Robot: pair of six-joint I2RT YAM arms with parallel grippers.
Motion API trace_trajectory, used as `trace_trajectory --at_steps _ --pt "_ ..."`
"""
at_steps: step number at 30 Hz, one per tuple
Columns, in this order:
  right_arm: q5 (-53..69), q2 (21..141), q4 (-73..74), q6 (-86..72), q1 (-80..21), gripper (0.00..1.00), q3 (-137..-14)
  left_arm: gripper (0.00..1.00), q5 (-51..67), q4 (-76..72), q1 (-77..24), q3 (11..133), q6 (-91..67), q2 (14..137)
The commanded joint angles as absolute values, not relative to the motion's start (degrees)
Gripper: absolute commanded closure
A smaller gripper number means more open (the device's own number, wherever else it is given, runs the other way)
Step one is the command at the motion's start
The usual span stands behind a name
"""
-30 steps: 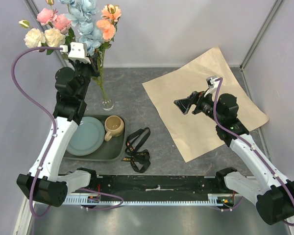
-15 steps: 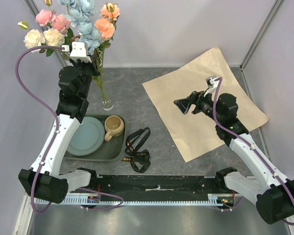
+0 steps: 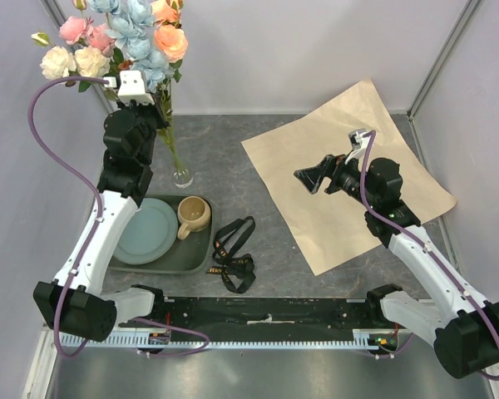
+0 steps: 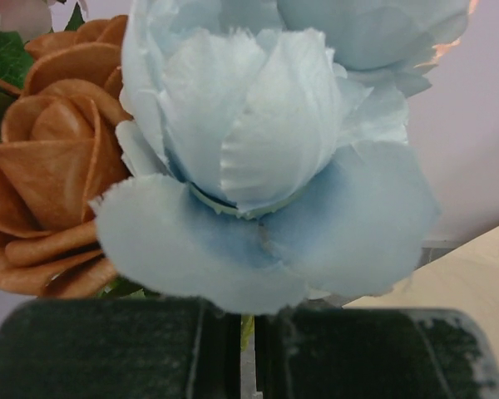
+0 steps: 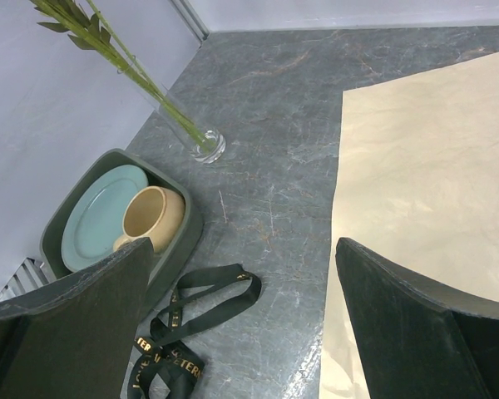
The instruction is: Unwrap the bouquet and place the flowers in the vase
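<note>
The flowers (image 3: 125, 37), pink, cream, light blue and peach blooms on long green stems, stand at the back left with their stem ends inside the clear glass vase (image 3: 181, 176). My left gripper (image 3: 160, 112) is shut on the stems high above the vase. In the left wrist view its jaws (image 4: 248, 320) pinch a green stem under a light blue bloom (image 4: 266, 166), with a rust-brown rose (image 4: 50, 166) beside it. My right gripper (image 3: 310, 179) hangs open over the left part of the flat kraft paper (image 3: 358, 141). The right wrist view shows the vase (image 5: 206, 146).
The black lettered ribbon (image 3: 233, 253) lies loose on the grey table between the arms. A dark green tray (image 3: 175, 269) near the vase holds a pale blue plate (image 3: 145, 231) and a tan mug (image 3: 193, 214). Walls close in the back and sides.
The left arm has swung the tops of the flowers a little to the left, so the blooms sit closer to the corner. The right arm has not moved.
</note>
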State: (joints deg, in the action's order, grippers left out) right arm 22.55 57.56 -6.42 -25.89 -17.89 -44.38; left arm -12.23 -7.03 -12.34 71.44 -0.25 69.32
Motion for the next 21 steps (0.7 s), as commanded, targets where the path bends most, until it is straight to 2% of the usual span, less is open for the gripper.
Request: trace_trajectory --at_steps 1,21 --pt "23.47 57.39 -8.96 -26.54 -18.02 0.02 -43.86 0.98 -15.21 -6.24 -12.13 71.72 -2.99 69.87" --pt "23.47 57.31 -8.79 -26.46 -18.10 0.02 -43.51 0.98 -18.19 -6.33 -12.13 69.00 -4.22 72.16"
